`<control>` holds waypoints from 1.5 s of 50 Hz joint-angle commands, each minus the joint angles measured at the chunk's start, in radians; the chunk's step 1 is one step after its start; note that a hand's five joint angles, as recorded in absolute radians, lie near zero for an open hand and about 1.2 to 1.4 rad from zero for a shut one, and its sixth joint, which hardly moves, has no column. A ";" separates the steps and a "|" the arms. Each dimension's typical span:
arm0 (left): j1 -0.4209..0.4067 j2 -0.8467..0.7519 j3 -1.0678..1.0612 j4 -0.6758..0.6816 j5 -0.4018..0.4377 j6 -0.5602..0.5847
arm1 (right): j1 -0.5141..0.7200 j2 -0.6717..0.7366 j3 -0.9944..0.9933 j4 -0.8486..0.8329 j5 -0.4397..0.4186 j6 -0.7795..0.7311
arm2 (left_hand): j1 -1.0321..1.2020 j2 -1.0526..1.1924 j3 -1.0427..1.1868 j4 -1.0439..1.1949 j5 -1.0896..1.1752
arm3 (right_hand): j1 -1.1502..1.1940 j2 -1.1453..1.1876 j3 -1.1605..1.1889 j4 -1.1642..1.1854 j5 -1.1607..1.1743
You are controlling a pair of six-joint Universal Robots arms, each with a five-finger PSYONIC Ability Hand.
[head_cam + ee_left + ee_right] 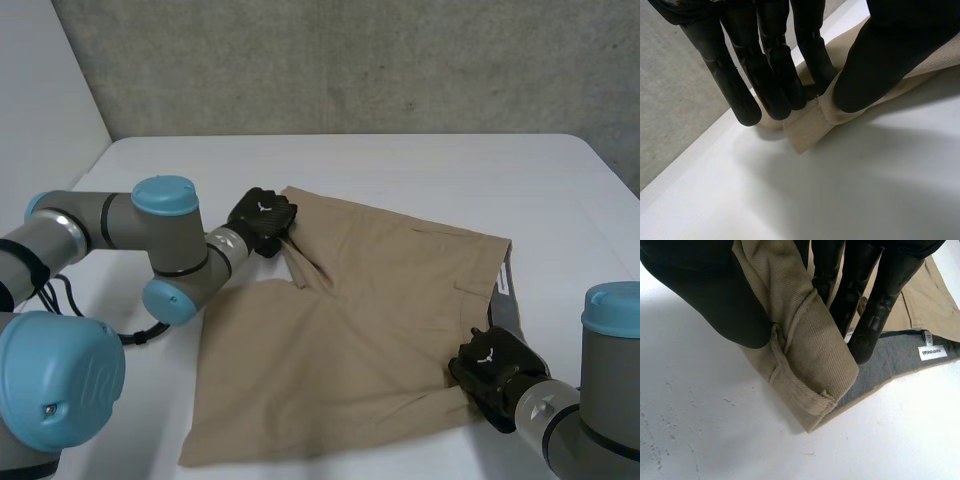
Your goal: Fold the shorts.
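Tan shorts [360, 330] lie spread on the white table [400, 170], waistband toward the right. My left hand [262, 220] is at the far left leg hem, its thumb and fingers pinching the hem corner [812, 127] between them. My right hand [492, 368] is at the near end of the waistband, shut on a bunched fold of the tan cloth [805, 355] pinched between thumb and fingers [875, 315]. The grey inner waistband lining [895, 357] with a white label [931, 352] shows beside that hand.
A grey concrete wall [350, 60] rises behind the table's far edge. Bare white table surrounds the shorts on all sides, with the widest room at the far side and right.
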 commanded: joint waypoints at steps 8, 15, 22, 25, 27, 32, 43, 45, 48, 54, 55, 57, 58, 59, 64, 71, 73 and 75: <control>-0.002 0.221 -0.269 0.019 -0.075 0.127 | 0.000 0.000 0.001 0.000 -0.001 0.000 | 0.274 0.208 0.209 0.201 0.252 | 0.412 0.218 0.209 0.203 0.235; 0.005 0.295 -0.390 0.022 -0.154 0.160 | 0.000 -0.002 0.003 0.000 -0.001 0.000 | 0.274 0.208 0.209 0.201 0.252 | 0.412 0.218 0.209 0.203 0.235; 0.001 0.325 -0.475 0.022 -0.250 0.216 | 0.000 -0.003 0.005 -0.001 -0.001 0.000 | 0.274 0.208 0.209 0.201 0.252 | 0.412 0.218 0.209 0.203 0.235; -0.002 0.325 -0.484 0.019 -0.265 0.229 | 0.000 -0.006 0.006 -0.003 0.000 0.002 | 0.274 0.208 0.209 0.201 0.252 | 0.412 0.218 0.209 0.203 0.235; -0.007 0.325 -0.489 0.018 -0.271 0.227 | 0.000 -0.009 0.006 -0.004 0.000 0.002 | 0.274 0.208 0.209 0.201 0.252 | 0.412 0.218 0.209 0.203 0.235; -0.019 0.348 -0.501 0.025 -0.277 0.215 | 0.000 -0.011 0.005 -0.007 -0.006 0.046 | -0.652 -0.718 -0.716 -0.725 -0.673 | 0.412 0.218 0.209 0.203 0.235; -0.015 0.704 -0.741 0.025 -0.277 -0.042 | -0.022 -0.014 -0.003 -0.035 -0.080 0.167 | -0.748 -0.813 -0.812 -0.820 -0.769 | 0.412 0.218 0.209 0.203 0.235; -0.013 0.762 -0.792 0.016 -0.277 -0.095 | -0.029 -0.016 -0.006 -0.036 -0.081 0.187 | -0.748 -0.813 -0.812 -0.820 -0.769 | 0.412 0.218 0.209 0.203 0.235; -0.018 0.879 -0.910 -0.020 -0.271 -0.172 | -0.043 -0.020 -0.012 -0.038 -0.089 0.236 | -0.733 -0.798 -0.797 -0.806 -0.754 | 0.412 0.218 0.209 0.203 0.235; -0.028 1.042 -1.134 -0.166 -0.261 -0.215 | -0.081 -0.020 -0.022 -0.041 -0.087 0.279 | -0.709 -0.775 -0.774 -0.782 -0.731 | 0.412 0.218 0.209 0.203 0.235; -0.031 1.054 -1.156 -0.178 -0.259 -0.215 | -0.086 -0.020 -0.023 -0.043 -0.087 0.281 | -0.709 -0.775 -0.774 -0.782 -0.731 | 0.412 0.218 0.209 0.203 0.235; -0.038 1.068 -1.200 -0.197 -0.259 -0.215 | -0.103 -0.020 -0.025 -0.044 -0.087 0.284 | -0.709 -0.775 -0.774 -0.782 -0.731 | 0.412 0.218 0.209 0.203 0.235; -0.044 1.074 -1.237 -0.203 -0.259 -0.216 | -0.106 -0.020 -0.025 -0.044 -0.089 0.285 | -0.712 -0.778 -0.777 -0.785 -0.734 | 0.412 0.218 0.209 0.203 0.235; -0.047 1.074 -1.256 -0.203 -0.259 -0.216 | -0.109 -0.020 -0.025 -0.044 -0.089 0.287 | -0.715 -0.781 -0.780 -0.788 -0.736 | 0.412 0.218 0.209 0.203 0.235; -0.044 1.060 -1.317 -0.199 -0.258 -0.216 | -0.109 -0.020 -0.023 -0.044 -0.089 0.287 | -0.718 -0.784 -0.783 -0.791 -0.739 | 0.412 0.218 0.209 0.203 0.235; -0.061 0.944 -1.314 -0.194 -0.245 -0.219 | -0.106 -0.020 -0.022 -0.044 -0.090 0.288 | -0.692 -0.757 -0.756 -0.765 -0.713 | 0.412 0.218 0.209 0.203 0.235; -0.076 0.919 -1.303 -0.183 -0.245 -0.221 | -0.108 -0.020 -0.020 -0.046 -0.090 0.288 | -0.488 -0.553 -0.552 -0.561 -0.509 | 0.412 0.218 0.209 0.203 0.235; -0.090 0.911 -1.293 -0.162 -0.248 -0.221 | -0.108 -0.022 -0.020 -0.046 -0.089 0.288 | -0.241 -0.307 -0.305 -0.314 -0.262 | 0.412 0.218 0.209 0.203 0.235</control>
